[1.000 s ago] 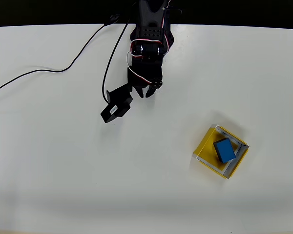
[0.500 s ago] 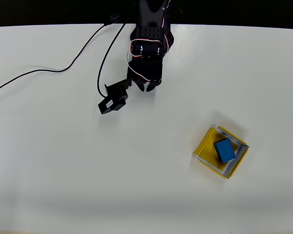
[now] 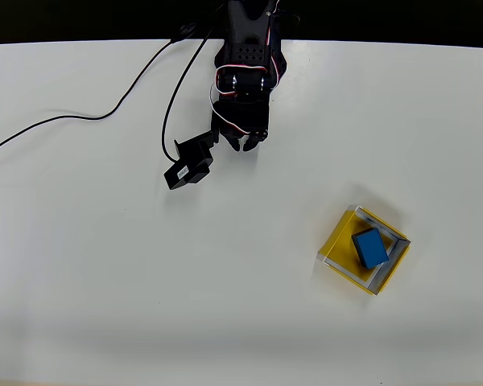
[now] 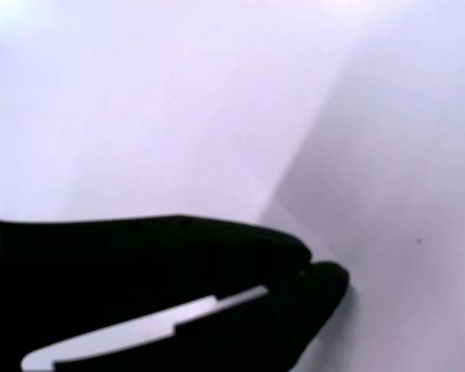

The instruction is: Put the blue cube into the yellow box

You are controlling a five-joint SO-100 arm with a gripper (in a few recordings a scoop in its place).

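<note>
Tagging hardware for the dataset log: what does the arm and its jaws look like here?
The arm is all black, blocky in the overhead view, with red and white wires looped over its joints. A thin black cable trails from it across the white table. The gripper is black with short pointed tips, and a black boxy camera module hangs beside it. In the wrist view the jaws are matte black.

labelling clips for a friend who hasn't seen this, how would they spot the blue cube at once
On the white table, look to the lower right of the overhead view for the yellow box, a shallow tray with pale walls. The blue cube lies inside it, the one bright-blue block in the scene.
</note>
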